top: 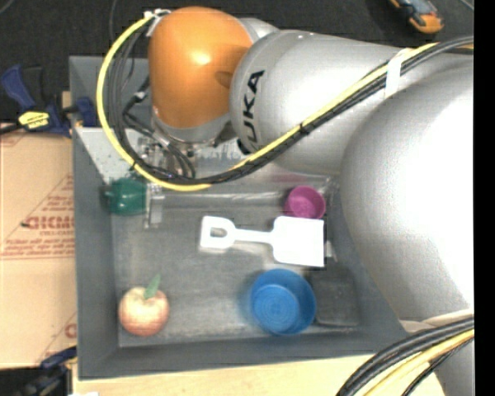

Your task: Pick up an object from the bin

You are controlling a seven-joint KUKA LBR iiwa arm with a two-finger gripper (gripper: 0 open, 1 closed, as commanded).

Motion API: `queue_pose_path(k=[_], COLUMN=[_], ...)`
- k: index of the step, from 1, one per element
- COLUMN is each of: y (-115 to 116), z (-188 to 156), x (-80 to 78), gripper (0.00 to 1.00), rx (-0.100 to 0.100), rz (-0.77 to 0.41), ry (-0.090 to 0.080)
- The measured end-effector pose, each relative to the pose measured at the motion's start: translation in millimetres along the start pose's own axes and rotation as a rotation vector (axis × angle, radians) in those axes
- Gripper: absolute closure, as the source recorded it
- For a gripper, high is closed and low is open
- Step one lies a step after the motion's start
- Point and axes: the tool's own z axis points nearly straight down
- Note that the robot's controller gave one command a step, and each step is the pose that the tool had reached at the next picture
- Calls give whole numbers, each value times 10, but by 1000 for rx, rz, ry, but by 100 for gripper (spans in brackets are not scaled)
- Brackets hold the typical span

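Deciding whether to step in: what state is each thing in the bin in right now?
Green toy: on floor, upper left.
Gripper: low, beside green toy.
White shovel: lying flat, mid-bin.
Purple cup: loose, by far wall.
Blue bowl: loose, near front.
Apple: front left, stem up.

A single camera looks steeply down into the grey bin (198,291) from above and a little to one side, close in; the arm (355,114) reaches in from the right.

My gripper (153,207) hangs just right of 1 cup (124,195) by the bin's (93,304) left wall. The scoop (264,238) lies mid-bin, with a 2nd cup (305,202) behind it, the bowl (280,302) before it and the apple (143,311) front-left.
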Motion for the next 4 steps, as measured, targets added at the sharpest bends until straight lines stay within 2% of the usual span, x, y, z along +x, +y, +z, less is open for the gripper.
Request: queue_pose_path(k=[1,2,3,4], y=[-16,-48,62,-205], z=[-57,1390,549,1090], x=[-15,855,-160,1390], gripper=[0,0,0,0], rx=[-2,-3,-6,0], rz=[5,-133,-85,-257], ry=[-8,-22,-26,-12])
